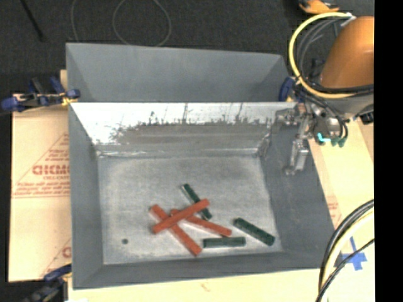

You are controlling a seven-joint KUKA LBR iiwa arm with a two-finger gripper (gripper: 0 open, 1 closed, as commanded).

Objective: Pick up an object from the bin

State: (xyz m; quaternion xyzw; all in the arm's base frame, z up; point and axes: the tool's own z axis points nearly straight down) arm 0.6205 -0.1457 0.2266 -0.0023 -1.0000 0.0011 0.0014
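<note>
Red sticks (179, 216) and dark green sticks (254, 230), flat and narrow, lie crossed in a small heap on the grey bin's (83, 187) floor toward its near edge, with open floor to their left and beyond. The claw (296, 159) hangs well apart, over the right sloped wall; released or clenched, I cannot tell

Three red sticks (179, 218) lie flat and crossed over one another at the front middle of the bin floor (138, 181), a dark green stick (196, 201) slanting among them. A second green stick (223, 242) lies level at their right end, and a third green stick (254, 231) lies slanted just beyond.
</note>
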